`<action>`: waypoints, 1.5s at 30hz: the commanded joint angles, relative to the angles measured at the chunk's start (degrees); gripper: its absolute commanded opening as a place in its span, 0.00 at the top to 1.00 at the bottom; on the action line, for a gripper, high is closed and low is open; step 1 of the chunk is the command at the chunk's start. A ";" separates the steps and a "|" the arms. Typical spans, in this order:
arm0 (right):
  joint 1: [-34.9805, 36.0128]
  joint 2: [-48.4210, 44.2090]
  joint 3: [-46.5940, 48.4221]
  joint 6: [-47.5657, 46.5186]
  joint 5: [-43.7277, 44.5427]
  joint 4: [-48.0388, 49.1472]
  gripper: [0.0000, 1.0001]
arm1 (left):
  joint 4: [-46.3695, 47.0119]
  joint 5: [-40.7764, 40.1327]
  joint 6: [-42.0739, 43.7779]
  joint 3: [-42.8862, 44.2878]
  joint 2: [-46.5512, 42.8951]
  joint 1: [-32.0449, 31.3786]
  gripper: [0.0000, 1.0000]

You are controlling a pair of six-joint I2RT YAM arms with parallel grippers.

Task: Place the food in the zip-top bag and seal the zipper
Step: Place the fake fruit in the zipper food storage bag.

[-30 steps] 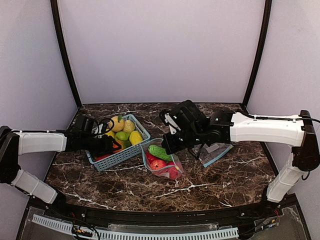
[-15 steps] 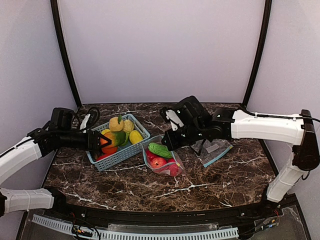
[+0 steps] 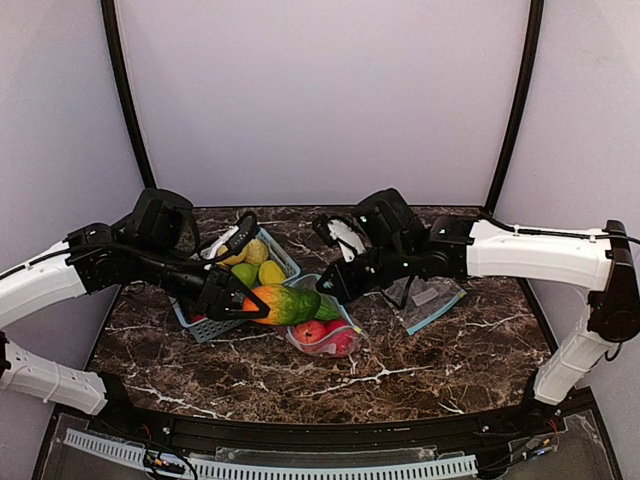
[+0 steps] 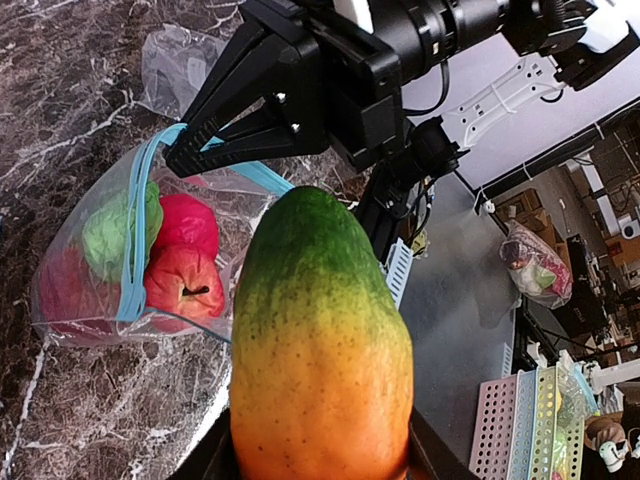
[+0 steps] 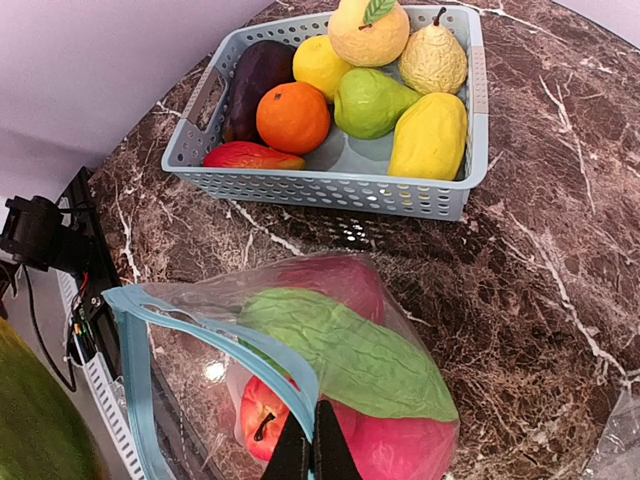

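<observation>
Nearest the arms' bases, the bag [image 3: 350, 340] is lying on its side on the table [image 3: 400, 380], its mouth gaping toward the far left. The right gripper [image 3: 328, 292] is reaching in from the right with its fingers pressed together on the zipper [image 5: 130, 345], pinching the mouth's upper lip and holding it up. The left gripper [image 3: 252, 303] is reaching in from the left, clamping the orange end of a papaya [image 4: 320, 360] between its fingers. The papaya is hanging roughly level above the table, its green end pointing at the mouth, just outside the zipper and close beside the right gripper's tips. Inside the bag, a green vegetable [image 5: 350, 360] is resting on top of red fruits [image 4: 185, 290]. Beyond the papaya, a basket [image 5: 330, 190] is sitting toward the table's far left, partly hidden by the left arm in the top view. A second bag [image 3: 432, 308] is lying flat at the far right, partly under the right arm. The table is showing dark brown marble with white veins. Pale lilac walls [image 3: 320, 100] are closing it in behind and on both sides, with black posts [image 3: 125, 100] rising at the back corners. Counting up: two bags, one basket, one papaya in the grip, one green vegetable and three red fruits in the bag, and eight pieces in the basket.
</observation>
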 commanded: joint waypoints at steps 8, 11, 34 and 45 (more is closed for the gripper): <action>-0.17 -3.08 -2.28 -2.18 -5.94 3.87 1.00 | -10.59 -8.44 2.61 9.75 12.35 -2.71 0.58; -0.16 -2.76 -2.34 -2.21 -7.80 4.38 1.00 | -10.15 -7.42 2.58 10.31 14.16 -2.67 0.58; -2.19 -1.87 -4.18 1.89 -16.58 8.96 1.00 | -12.38 -13.68 4.40 14.30 16.50 -3.09 0.17; -2.81 -2.06 -6.26 3.91 -18.78 12.42 1.00 | -2.96 -22.79 -9.77 1.62 3.47 -0.74 0.16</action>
